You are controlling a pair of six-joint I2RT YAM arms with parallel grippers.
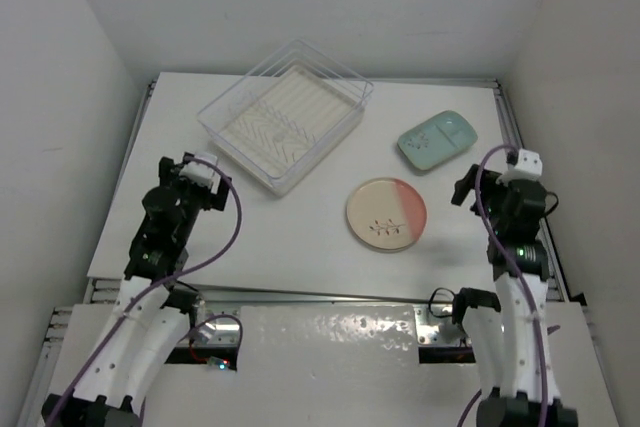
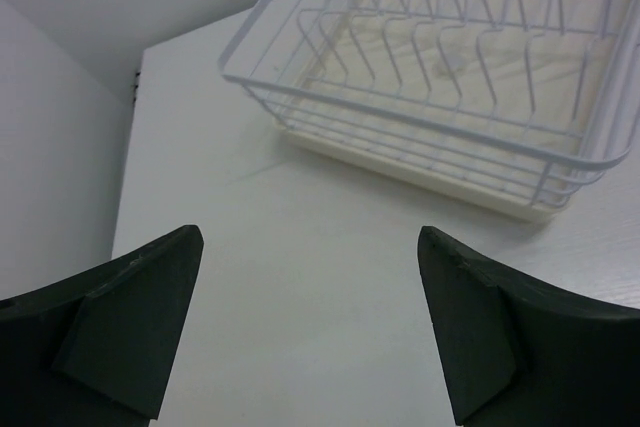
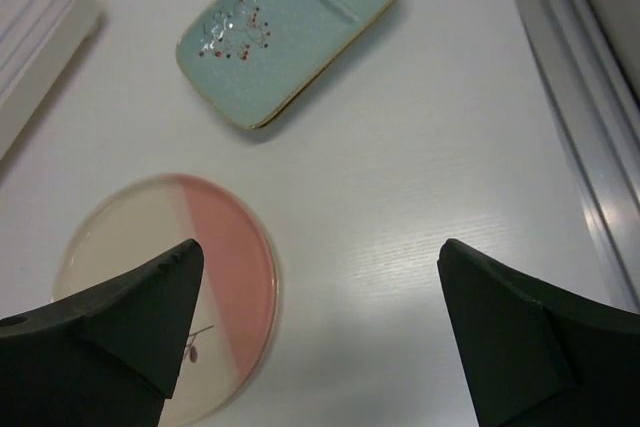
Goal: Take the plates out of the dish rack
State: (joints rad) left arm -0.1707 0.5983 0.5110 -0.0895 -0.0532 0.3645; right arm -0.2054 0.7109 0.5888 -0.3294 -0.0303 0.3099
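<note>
Two plates out, rack looks bare

Two plates lie flat on the table (image 1: 300, 247): the round cream-and-pink plate (image 1: 386, 214) in the middle, and the green plate (image 1: 437, 140) behind it, more to the right. The dish rack (image 1: 285, 115) sits at the back left, and I see no plate in it. The left fingers (image 2: 130, 317) are spread wide near the rack and hold nothing. The right fingers (image 3: 120, 317) are spread wide by the cream-and-pink plate, not touching it. I think the unloading is about done, so next the arms just need to pull back
</note>
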